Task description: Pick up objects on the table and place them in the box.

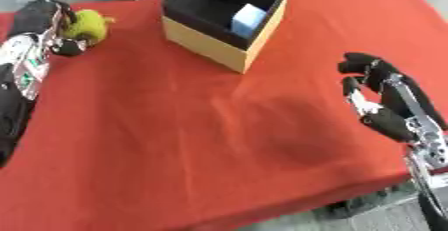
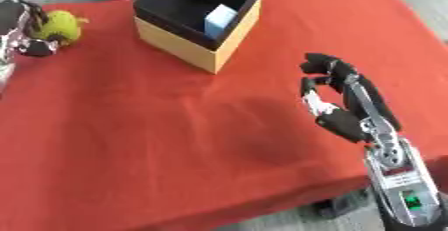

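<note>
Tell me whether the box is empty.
Not empty: the open-topped box holds a light blue block against its black inner wall.

Red table [image 1: 175, 150], yellow-green object [image 1: 90, 25]

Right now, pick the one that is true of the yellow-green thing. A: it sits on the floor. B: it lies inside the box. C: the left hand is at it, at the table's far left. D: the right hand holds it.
C: the left hand is closed around the yellow-green thing on the red table, away from the box; the right hand is empty.
</note>
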`<action>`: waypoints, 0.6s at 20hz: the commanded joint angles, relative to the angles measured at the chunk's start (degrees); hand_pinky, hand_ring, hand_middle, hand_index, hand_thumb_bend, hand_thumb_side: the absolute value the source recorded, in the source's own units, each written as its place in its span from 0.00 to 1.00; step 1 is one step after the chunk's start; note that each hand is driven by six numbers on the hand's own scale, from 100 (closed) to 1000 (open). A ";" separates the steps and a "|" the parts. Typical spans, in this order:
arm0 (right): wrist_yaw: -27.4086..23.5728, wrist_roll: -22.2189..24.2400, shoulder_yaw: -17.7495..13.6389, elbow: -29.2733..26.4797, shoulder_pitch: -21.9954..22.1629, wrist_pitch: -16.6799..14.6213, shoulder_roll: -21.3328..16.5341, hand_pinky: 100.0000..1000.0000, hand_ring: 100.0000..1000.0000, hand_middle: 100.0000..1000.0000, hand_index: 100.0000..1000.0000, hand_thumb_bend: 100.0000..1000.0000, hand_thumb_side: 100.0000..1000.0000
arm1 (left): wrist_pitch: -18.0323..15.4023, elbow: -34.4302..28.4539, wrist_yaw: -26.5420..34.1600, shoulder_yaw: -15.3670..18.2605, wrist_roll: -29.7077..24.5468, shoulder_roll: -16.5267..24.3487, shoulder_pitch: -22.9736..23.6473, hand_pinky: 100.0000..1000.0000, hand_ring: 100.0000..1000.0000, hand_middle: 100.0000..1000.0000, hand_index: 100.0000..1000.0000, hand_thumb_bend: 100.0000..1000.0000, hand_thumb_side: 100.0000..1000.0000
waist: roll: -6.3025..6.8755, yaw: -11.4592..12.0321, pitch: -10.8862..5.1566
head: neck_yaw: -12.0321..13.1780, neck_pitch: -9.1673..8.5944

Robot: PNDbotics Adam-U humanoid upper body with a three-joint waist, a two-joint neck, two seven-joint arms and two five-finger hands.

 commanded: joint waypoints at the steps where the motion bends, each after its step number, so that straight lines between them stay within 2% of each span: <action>1: -0.07 0.01 -0.44 -0.44 -0.39 -0.09 -0.68 0.70 0.78 0.70 0.85 0.00 0.43 | -0.32 -3.85 2.98 -0.43 1.21 1.99 -1.40 0.45 0.35 0.33 0.46 0.03 0.08 | -0.22 0.17 -1.20 | -0.27 0.26; 2: -0.06 0.00 -0.46 -0.44 -0.37 -0.10 -0.69 0.70 0.78 0.70 0.85 0.00 0.43 | -0.43 -4.95 4.12 -0.71 1.12 2.16 -1.47 0.45 0.35 0.33 0.46 0.11 0.00 | -0.23 0.25 -1.23 | -0.31 0.26; 7: -0.07 0.07 -0.40 -0.42 -0.36 -0.13 -0.67 0.70 0.78 0.70 0.85 0.00 0.44 | -0.97 -12.93 9.41 -3.34 -0.04 2.32 -2.58 0.45 0.35 0.33 0.46 0.07 0.00 | -0.10 0.25 -1.48 | -0.46 0.26; 12: -0.14 0.29 -0.21 -0.38 -0.40 -0.16 -0.65 0.70 0.78 0.70 0.85 0.00 0.44 | -1.81 -17.27 12.38 -6.17 -2.21 -0.12 -4.69 0.46 0.37 0.35 0.48 0.05 0.00 | 0.05 -0.26 -1.69 | 0.01 0.26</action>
